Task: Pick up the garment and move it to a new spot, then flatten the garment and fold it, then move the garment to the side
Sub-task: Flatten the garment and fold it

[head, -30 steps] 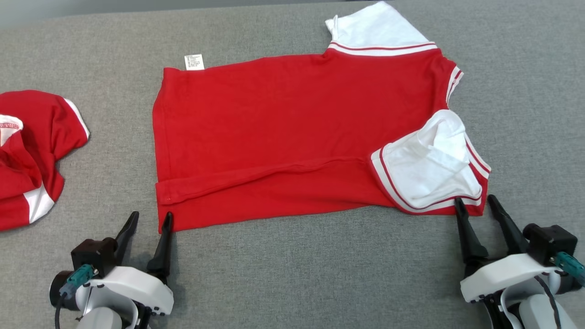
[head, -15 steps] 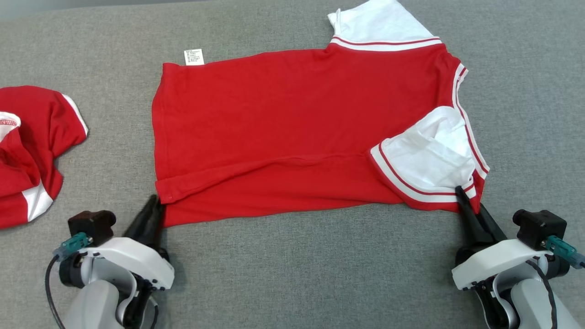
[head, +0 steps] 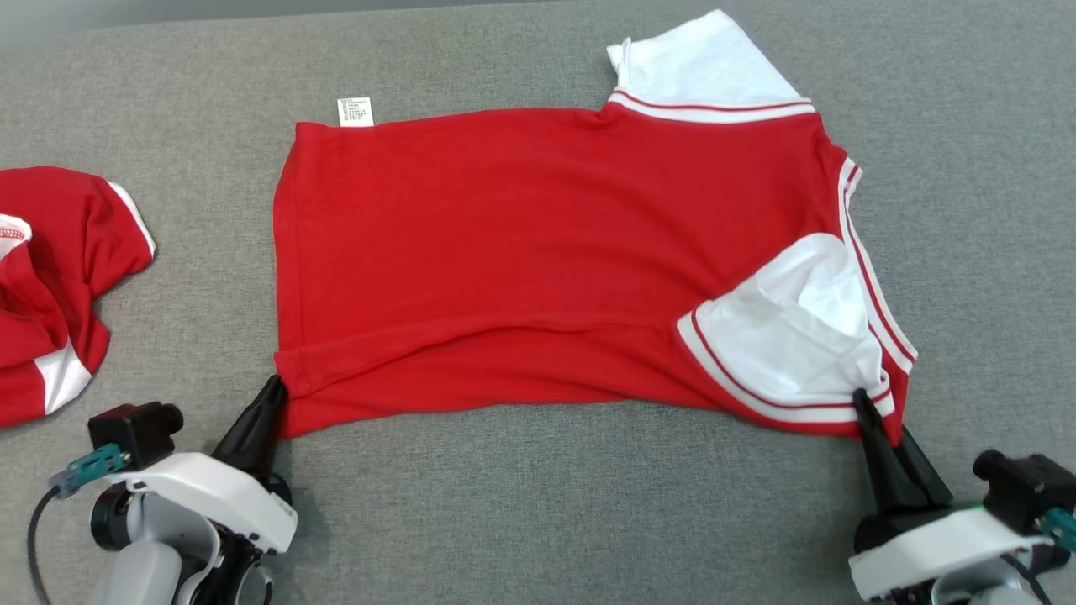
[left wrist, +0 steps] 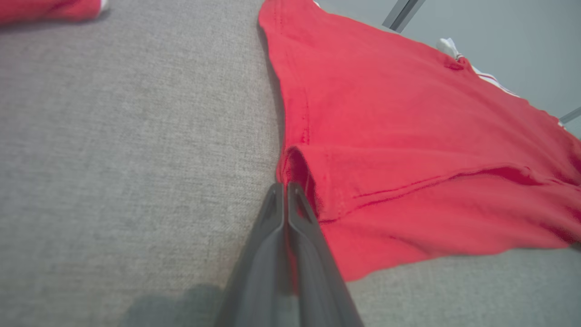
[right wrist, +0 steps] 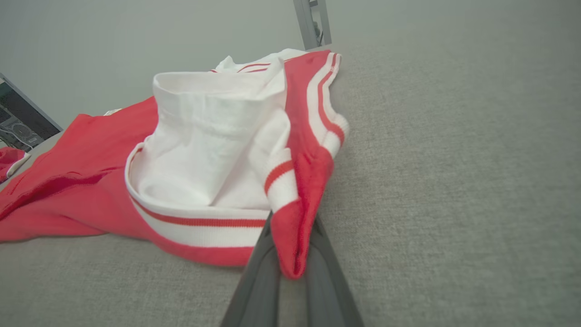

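A red shirt (head: 521,244) with white sleeves lies spread on the grey surface, its near edge folded over in a long crease. My left gripper (head: 273,395) is shut on the shirt's near left hem corner (left wrist: 297,181). My right gripper (head: 878,416) is shut on the near right corner beside the folded white sleeve (head: 799,336); in the right wrist view red cloth (right wrist: 295,227) hangs pinched between the fingers. The far sleeve (head: 698,59) lies flat at the top.
A second red and white garment (head: 50,277) lies crumpled at the left edge. A small white label (head: 355,111) sticks out at the shirt's far left hem. Grey fabric surface (head: 546,521) stretches open in front of the shirt.
Both grippers went from open to shut on the shirt's near corners and have drawn back toward me; the near edge has stretched and the shirt has widened.
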Controlling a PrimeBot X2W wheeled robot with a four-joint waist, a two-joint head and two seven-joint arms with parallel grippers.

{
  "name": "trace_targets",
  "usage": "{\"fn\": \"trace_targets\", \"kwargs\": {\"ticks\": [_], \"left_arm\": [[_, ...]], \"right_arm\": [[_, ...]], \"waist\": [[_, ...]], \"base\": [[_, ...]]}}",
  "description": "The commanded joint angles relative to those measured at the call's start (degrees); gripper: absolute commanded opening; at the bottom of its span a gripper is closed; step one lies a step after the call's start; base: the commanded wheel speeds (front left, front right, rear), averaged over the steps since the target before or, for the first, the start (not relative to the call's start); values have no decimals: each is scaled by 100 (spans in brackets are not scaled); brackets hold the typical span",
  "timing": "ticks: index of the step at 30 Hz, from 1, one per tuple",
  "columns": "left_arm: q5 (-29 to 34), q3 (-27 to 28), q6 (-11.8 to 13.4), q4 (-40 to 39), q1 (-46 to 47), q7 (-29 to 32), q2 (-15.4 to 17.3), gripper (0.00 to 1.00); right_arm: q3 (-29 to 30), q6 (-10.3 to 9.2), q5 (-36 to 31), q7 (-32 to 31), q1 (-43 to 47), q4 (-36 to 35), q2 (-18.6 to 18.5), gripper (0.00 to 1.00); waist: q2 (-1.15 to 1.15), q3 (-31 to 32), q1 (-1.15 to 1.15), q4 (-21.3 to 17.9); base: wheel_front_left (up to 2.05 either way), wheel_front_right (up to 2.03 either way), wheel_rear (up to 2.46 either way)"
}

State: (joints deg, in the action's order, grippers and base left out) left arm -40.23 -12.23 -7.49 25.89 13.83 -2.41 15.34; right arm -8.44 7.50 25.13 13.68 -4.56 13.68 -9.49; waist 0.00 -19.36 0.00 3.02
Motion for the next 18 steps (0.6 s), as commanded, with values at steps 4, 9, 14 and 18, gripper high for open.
{"fn": "trace_targets", "kwargs": {"ticks": [4,9,14,18], "left_arm": [[-163,110,79,-525,-388,169,203,0],[-252,167,360,-1130,-932,390,282,0],[-247,181,569,-1556,-1155,477,289,0],[-115,91,626,-1610,-1039,455,263,36]], "right_arm": [[207,-2,-84,-181,520,-593,125,0],[389,-2,-174,-377,1025,-1004,327,0],[471,-2,-241,-557,1144,-1046,434,0],[509,-2,-288,-727,1030,-923,460,87]], "waist": [[0,32,0,-30],[0,93,0,-67],[0,108,0,-76],[0,129,0,-80]], "base": [[0,0,0],[0,0,0],[0,0,0],[0,0,0]]}}
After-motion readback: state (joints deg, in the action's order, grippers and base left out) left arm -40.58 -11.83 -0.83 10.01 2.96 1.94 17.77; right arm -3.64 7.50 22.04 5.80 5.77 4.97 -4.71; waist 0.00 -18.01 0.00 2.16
